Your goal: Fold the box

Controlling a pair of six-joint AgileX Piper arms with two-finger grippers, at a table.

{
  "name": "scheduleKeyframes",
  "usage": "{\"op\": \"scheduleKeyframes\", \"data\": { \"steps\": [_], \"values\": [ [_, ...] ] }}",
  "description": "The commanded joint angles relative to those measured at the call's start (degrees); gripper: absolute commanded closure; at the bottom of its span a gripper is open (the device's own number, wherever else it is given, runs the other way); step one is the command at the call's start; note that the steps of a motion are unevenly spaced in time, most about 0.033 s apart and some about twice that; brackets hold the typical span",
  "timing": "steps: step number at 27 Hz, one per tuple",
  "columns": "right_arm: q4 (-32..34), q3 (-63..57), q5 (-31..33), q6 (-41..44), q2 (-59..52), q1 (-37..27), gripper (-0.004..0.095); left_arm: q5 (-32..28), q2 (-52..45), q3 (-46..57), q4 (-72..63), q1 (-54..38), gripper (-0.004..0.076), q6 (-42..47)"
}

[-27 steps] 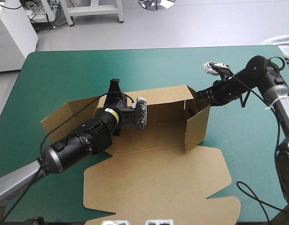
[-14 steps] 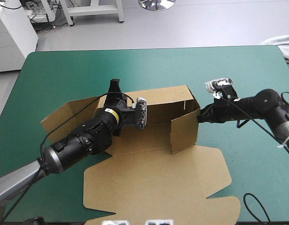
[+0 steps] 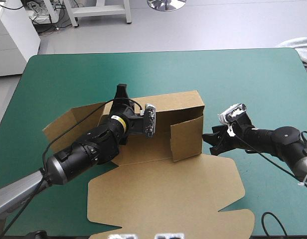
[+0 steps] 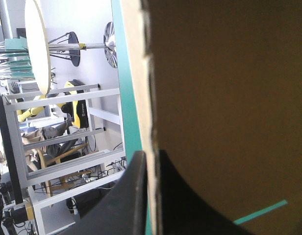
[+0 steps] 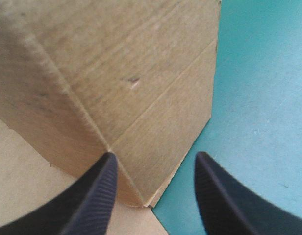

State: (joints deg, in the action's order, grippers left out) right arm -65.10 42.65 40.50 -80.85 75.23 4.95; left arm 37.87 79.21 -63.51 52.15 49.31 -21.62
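Observation:
The brown box [image 3: 166, 117] lies mid-table with its back wall raised. Its right end flap [image 3: 186, 138] is swung inward and its lid [image 3: 168, 199] lies flat toward the near edge. A side flap [image 3: 69, 123] spreads out to the left. My left gripper [image 3: 122, 94] is at the back wall's left end. In the left wrist view the left gripper [image 4: 152, 196] is shut on the board's edge [image 4: 150, 98]. My right gripper [image 3: 212, 139] stands open just outside the right end. Its fingers [image 5: 99, 196] stand apart before the box's corner [image 5: 112, 147], not gripping it.
A pale cloth [image 3: 302, 50] lies beyond the table's far right corner. The teal-green cover [image 3: 253, 84] runs on beyond and to the right of the box. The flat lid takes up most of the near middle.
My right gripper came away from the top of the right end and moved toward the near edge. The right end flap swung inward. The left arm stayed put.

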Motion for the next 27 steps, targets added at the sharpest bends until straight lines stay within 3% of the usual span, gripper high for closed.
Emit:
{"op": "scheduleKeyframes", "data": {
  "steps": [1, 3, 10, 18, 25, 27],
  "values": [
    [-1.96, 1.19, 4.58, -1.00, -2.00, -0.58, 0.0264, 4.05, -1.26, -1.00, 0.02, 0.00, 0.0734, -1.90],
    [-1.96, 1.19, 7.18, -2.16, -2.25, -0.58, 0.0279, 4.28, -1.26, -1.00, 0.02, 0.00, 0.0734, -2.97],
    [-5.18, 1.19, 6.76, -5.89, -2.47, 0.81, 0.0277, 4.33, -1.26, -1.00, -3.67, 0.00, 0.0733, -4.04],
    [-5.18, 1.66, -8.22, -3.00, -2.47, 7.75, 0.0277, 4.67, -1.26, -1.00, -6.97, 0.00, 0.0733, -6.23],
    [-5.50, 3.76, -14.50, -0.18, -2.47, 11.47, 0.0280, 6.87, -0.59, -1.00, -12.05, 0.97, 0.0727, -12.11],
    [-5.60, 3.87, -15.79, 0.74, -2.12, 12.55, 0.0337, 6.87, 0.17, -1.00, -13.78, 1.93, 0.0727, -14.31]
  ]
}}
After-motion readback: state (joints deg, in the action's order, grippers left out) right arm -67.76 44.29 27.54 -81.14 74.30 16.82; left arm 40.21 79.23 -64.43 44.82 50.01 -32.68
